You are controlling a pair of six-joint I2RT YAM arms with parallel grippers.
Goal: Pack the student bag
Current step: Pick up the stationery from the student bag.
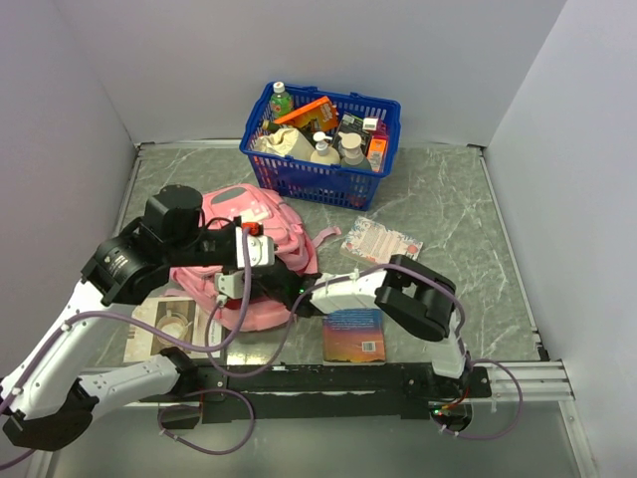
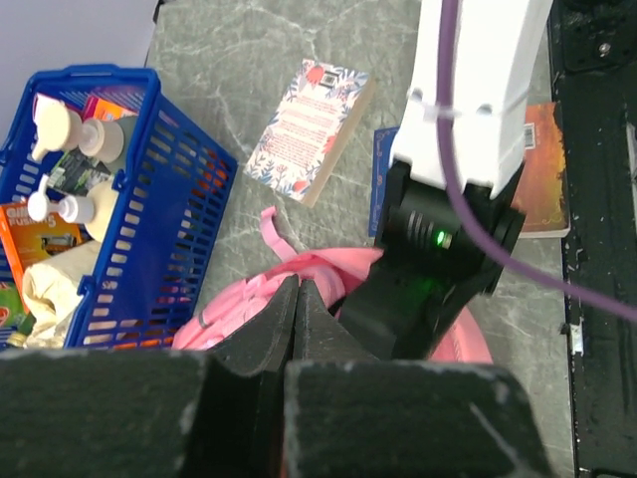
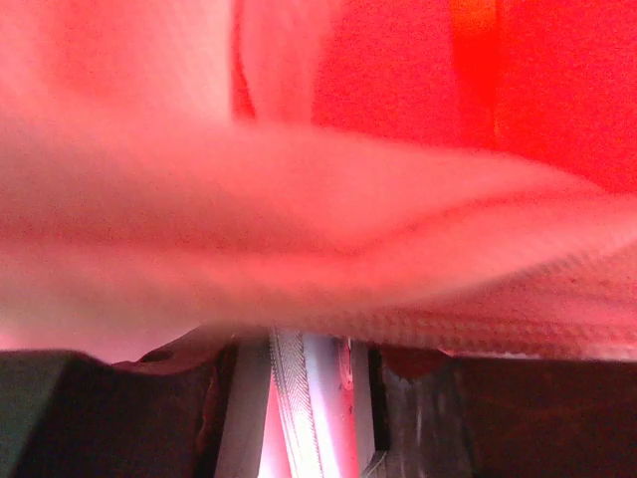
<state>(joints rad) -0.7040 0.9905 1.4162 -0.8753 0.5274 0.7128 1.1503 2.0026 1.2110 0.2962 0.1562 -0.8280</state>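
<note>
Fabric soft, pink, crumpled: student bag (image 1: 267, 214) | left hand (image 2: 299, 297) pinched closed | right hand (image 3: 309, 403) clamping its ribbed strip

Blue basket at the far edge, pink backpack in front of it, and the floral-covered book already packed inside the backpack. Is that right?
Not quite. The floral book isn't inside the student bag; it lies on the table to the bag's right, as the top external view shows. The blue basket is at the far edge, with the bag in front of it.
</note>
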